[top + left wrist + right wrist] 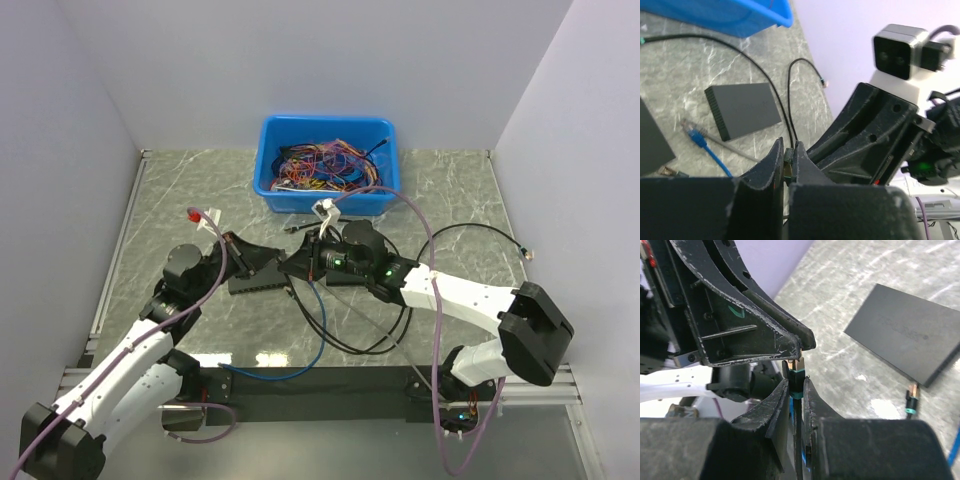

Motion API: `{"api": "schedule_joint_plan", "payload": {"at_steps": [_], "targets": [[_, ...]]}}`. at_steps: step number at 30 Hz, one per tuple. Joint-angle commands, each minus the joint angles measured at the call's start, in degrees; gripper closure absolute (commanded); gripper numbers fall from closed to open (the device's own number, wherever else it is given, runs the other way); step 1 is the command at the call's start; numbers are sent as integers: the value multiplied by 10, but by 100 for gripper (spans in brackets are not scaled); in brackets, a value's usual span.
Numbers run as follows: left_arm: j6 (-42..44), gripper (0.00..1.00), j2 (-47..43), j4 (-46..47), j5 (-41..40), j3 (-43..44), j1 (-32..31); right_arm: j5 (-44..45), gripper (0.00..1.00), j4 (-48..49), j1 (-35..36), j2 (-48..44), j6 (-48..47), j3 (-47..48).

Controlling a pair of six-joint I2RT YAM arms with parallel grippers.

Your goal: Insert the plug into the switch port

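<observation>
— What's in the blue bin [320, 202]?

— A tangle of coloured wires [325, 165], heaped over its floor.

— And the arms?

— I've got both reaching out from the near edge and meeting just short of the bin's front wall. My right gripper [796, 383] is clamped on the rear of the plug [796, 367]. My left gripper [789, 147] is pinched tight on its tip.

— Which way does it point?

— Its long axis runs across the line of the bin's front wall, tip toward the bin. The switch port [714, 116] lies flat on the table [670, 70], nearer than the bin and apart from the plug.
</observation>
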Motion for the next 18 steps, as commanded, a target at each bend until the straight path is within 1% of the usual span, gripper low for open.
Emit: {"api": "schedule_joint_plan", "payload": {"at_steps": [1, 3, 4, 6, 7, 9, 10, 13, 17, 18], "targets": [[6, 100, 12, -71, -33, 40, -1, 70, 84, -38, -3, -18, -38, 42], [5, 99, 26, -95, -44, 58, -1, 97, 72, -74, 1, -29, -64, 49], [5, 99, 29, -107, -43, 62, -1, 129, 63, -85, 2, -39, -73, 52], [-1, 100, 35, -112, -43, 68, -1, 158, 57, -116, 12, -52, -99, 63], [-4, 99, 36, -114, -43, 68, -1, 183, 57, -126, 17, -53, -114, 66], [-7, 99, 38, -117, -45, 70, -2, 198, 57, -151, 33, -56, -128, 81], [-8, 99, 39, -117, -47, 72, -2, 229, 57, -166, 39, -56, -140, 85], [-10, 99, 41, -117, -49, 77, -3, 264, 56, -188, 69, -48, -163, 106], [-12, 100, 46, -134, -52, 84, -3, 316, 58, -212, 113, -21, -185, 143], [-12, 99, 46, -136, -53, 85, -4, 323, 60, -216, 127, -9, -187, 147]]}}
